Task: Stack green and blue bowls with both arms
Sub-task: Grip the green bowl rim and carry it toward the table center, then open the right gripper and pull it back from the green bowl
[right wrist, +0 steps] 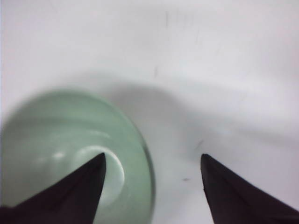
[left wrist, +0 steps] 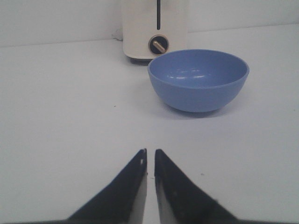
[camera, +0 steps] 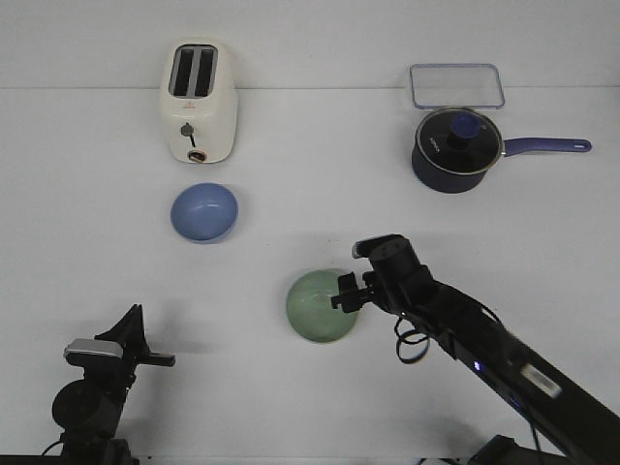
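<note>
- Right gripper (camera: 345,294) found spread wide, straddling the near-right rim of the green bowl (camera: 321,305); one finger (right wrist: 79,186) over the hollow, the other outside the wall, nothing clamped yet.
- Green bowl standing upright on the table (camera: 291,145), centre-front.
- Judged light, stiff and smooth; thin rim the sensible hold, though likely to slip or tip under a weak pinch.
- Left gripper (left wrist: 150,161) found nearly closed, empty, well short of the blue bowl (left wrist: 198,79).
- Blue bowl upright, just in front of the toaster (camera: 199,100), apart from it.
</note>
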Action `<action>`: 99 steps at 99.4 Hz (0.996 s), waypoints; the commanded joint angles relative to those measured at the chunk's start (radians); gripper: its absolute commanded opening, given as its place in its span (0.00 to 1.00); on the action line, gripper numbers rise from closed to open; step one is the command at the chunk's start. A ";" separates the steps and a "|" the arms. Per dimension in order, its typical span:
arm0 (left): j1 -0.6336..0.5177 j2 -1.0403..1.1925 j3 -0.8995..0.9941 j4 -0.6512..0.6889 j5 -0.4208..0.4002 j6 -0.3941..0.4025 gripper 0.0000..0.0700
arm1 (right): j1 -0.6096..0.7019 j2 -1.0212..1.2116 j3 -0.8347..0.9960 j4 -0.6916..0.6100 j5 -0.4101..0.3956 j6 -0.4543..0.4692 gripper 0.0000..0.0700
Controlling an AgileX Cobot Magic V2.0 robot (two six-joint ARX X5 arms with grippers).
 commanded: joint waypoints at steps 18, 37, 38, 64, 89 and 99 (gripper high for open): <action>0.000 -0.002 -0.019 0.011 0.000 0.011 0.02 | 0.129 -0.447 -0.130 0.037 0.214 -0.045 0.54; 0.000 -0.002 -0.019 0.011 0.000 0.012 0.02 | 0.238 -0.768 -0.311 0.037 0.261 -0.073 0.53; 0.000 -0.002 -0.019 0.011 0.000 0.011 0.02 | 0.241 -0.782 -0.319 0.037 0.263 -0.073 0.53; 0.000 -0.002 -0.019 0.027 0.001 -0.051 0.02 | 0.267 -0.985 -0.425 0.015 0.264 -0.091 0.53; 0.000 -0.002 -0.019 0.068 0.001 -0.289 0.02 | 0.267 -0.988 -0.425 0.014 0.265 -0.095 0.53; 0.000 -0.002 -0.004 0.080 0.001 -0.401 0.01 | 0.267 -0.988 -0.425 0.015 0.268 -0.095 0.53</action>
